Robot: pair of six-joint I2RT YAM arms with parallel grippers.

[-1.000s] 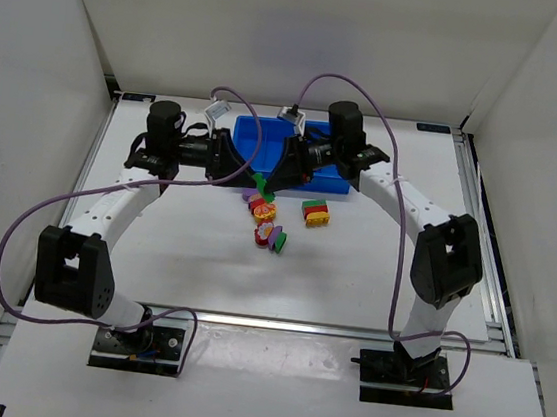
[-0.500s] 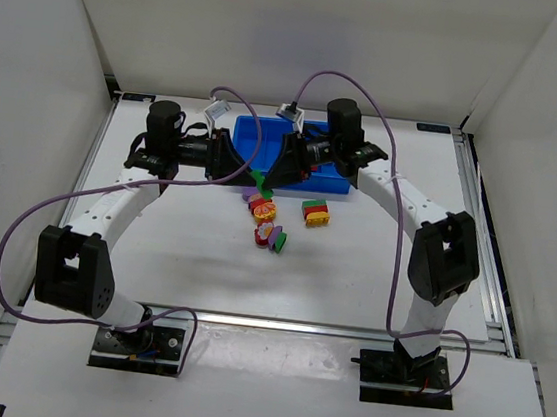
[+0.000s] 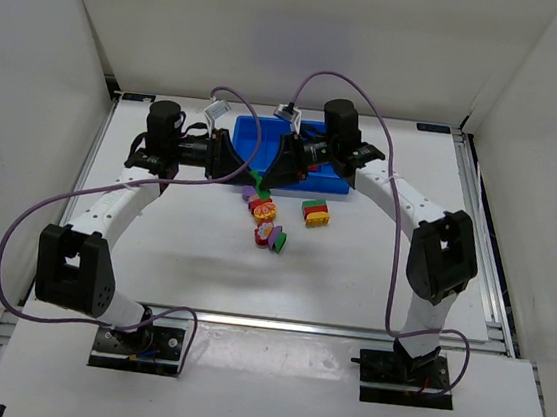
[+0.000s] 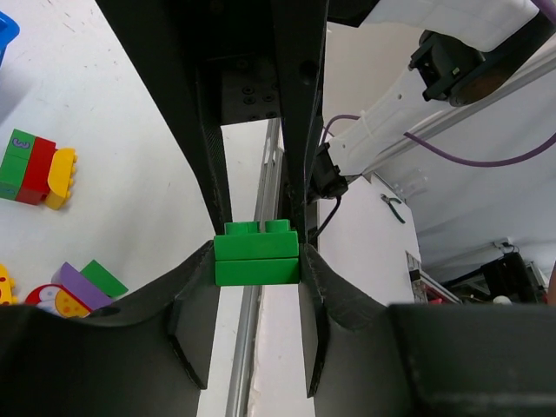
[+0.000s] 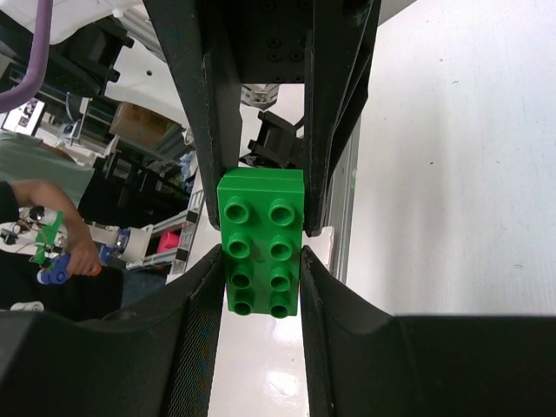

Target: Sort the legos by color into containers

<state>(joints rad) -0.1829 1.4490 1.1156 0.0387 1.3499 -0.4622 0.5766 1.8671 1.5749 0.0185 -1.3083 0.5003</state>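
Grip change: left claw (image 4: 257,265) has clamped onto green lego (image 4: 257,252).

This is looking like a robotics lab test cell: white panels (image 3: 25,139) are boxing in a table (image 3: 351,277) edged by an aluminium rail (image 3: 483,252) at right. The left arm (image 3: 107,211) and right arm (image 3: 400,200) are trailing purple cables (image 3: 394,282). At the right wrist view's left edge, a person (image 5: 30,165) is working among cluttered equipment.
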